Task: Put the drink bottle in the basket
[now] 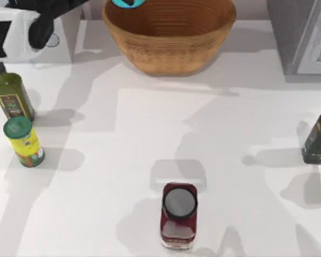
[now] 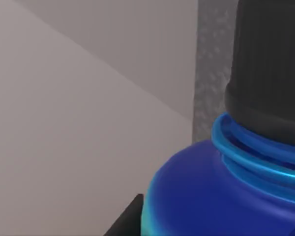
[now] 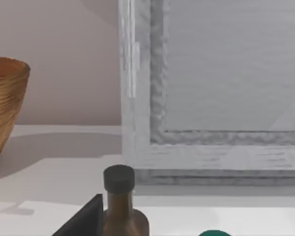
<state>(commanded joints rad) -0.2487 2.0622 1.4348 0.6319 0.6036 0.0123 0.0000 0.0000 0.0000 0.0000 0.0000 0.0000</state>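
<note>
White tabletop (image 1: 150, 139) carries, left of the basket (image 1: 168, 40), an olive-green bottle (image 1: 12, 96) and a yellow canister (image 1: 24, 142), labels unreadable. Above the basket's far rim hangs the drink bottle (image 2: 226, 196); the left gripper clasps it.

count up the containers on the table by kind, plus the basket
Oil bottles: 2 — olive-green oil bottle at the left, dark oil bottle at the right
Canisters: 1 — yellow green-lidded canister
Jars: 1 — dark red jar
Drink bottles: 1 — drink bottle, above the basket
Baskets: 1 — basket
Other containers: 1 — green-capped container at the right edge
Total: 7
</note>
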